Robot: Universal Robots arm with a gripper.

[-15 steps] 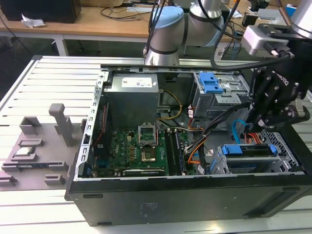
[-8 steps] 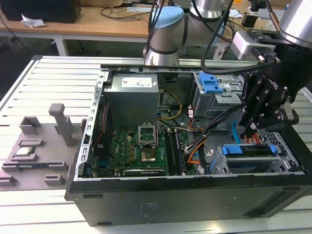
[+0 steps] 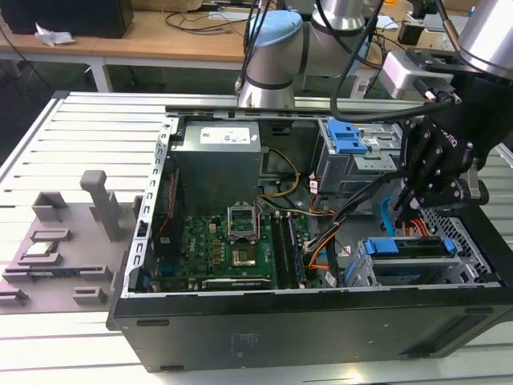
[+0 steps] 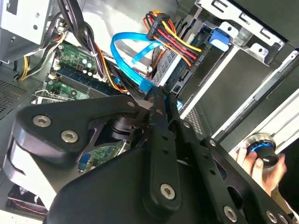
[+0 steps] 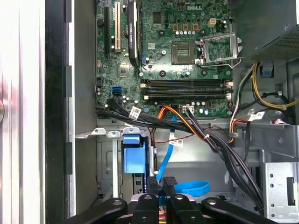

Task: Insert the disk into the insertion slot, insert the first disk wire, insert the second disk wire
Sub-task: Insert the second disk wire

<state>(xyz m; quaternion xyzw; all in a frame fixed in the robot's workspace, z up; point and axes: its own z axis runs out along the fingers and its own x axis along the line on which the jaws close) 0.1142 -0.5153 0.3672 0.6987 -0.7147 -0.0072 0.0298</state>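
One open computer case lies on its side. One disk in its blue carrier sits inside the insertion slot at the case's near corner. Just above, the gripper reaches down, fingers pressed together on one blue data cable.

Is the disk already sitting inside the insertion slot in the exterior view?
Yes: the disk with its blue carrier lies inside the insertion slot at the exterior view's lower right, just below the gripper.
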